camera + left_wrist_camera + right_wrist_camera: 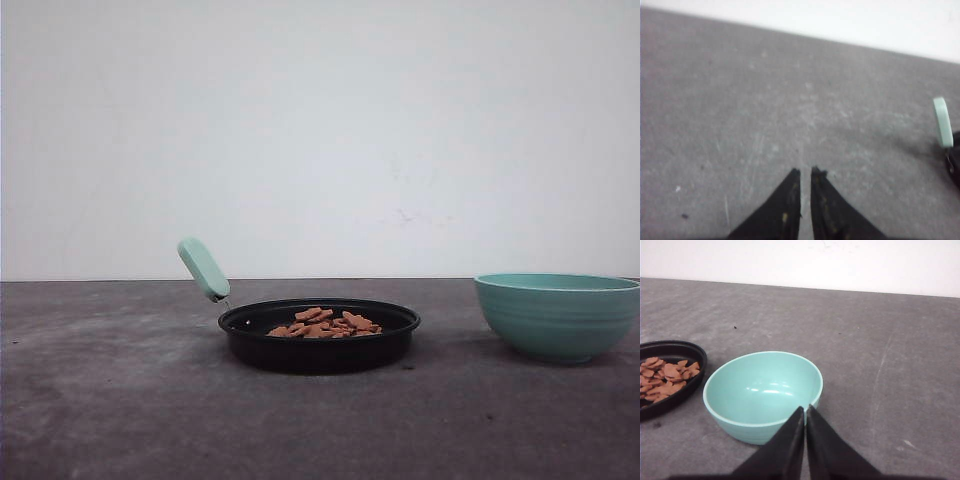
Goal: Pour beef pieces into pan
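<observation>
While the beef pieces (325, 324) lie heaped inside the black frying pan (318, 348), the pour looks done. Right of the pan, well apart, a teal bowl (557, 316) stands upright and empty, likely their former container. The right gripper (805, 412) hovers above the bowl's near rim, fingers nearly touching, holding nothing. Left of the pan's mint handle (942, 121), the left gripper (805, 173) hangs over bare table, barely parted, empty

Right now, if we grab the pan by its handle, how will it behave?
Probably tilts away from the grip: the mint handle sits off one side of the shallow black pan. The loose beef pieces would likely slide. It looks light, so a push may skid it.
</observation>
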You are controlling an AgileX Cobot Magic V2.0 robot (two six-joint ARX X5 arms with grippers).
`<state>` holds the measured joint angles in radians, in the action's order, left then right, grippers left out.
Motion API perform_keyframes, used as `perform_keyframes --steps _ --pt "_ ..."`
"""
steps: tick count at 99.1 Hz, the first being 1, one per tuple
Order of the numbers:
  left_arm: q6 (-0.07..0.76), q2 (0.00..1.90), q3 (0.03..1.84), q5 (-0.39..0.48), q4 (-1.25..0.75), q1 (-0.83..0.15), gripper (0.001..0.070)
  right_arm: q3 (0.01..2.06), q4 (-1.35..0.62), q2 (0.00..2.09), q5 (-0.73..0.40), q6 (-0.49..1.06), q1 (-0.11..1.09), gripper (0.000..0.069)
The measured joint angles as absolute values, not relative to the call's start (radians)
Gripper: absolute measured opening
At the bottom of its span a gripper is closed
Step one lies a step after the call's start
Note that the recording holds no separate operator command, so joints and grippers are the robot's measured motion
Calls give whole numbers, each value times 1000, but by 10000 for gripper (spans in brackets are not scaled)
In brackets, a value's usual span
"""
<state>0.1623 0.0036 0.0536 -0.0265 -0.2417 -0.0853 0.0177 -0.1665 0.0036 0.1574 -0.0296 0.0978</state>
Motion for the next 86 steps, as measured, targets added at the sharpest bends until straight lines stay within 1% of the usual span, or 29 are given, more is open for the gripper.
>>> perform_keyframes --steps 9,21,86 --pt "118 4 54 -37 -241 -85 12 18 -167 4 157 -30 98 6" --pt "89 4 53 -47 -239 -84 12 18 -167 4 157 -30 98 6" --pt "86 7 53 -46 -239 -84 12 18 -167 4 157 -30 98 6"
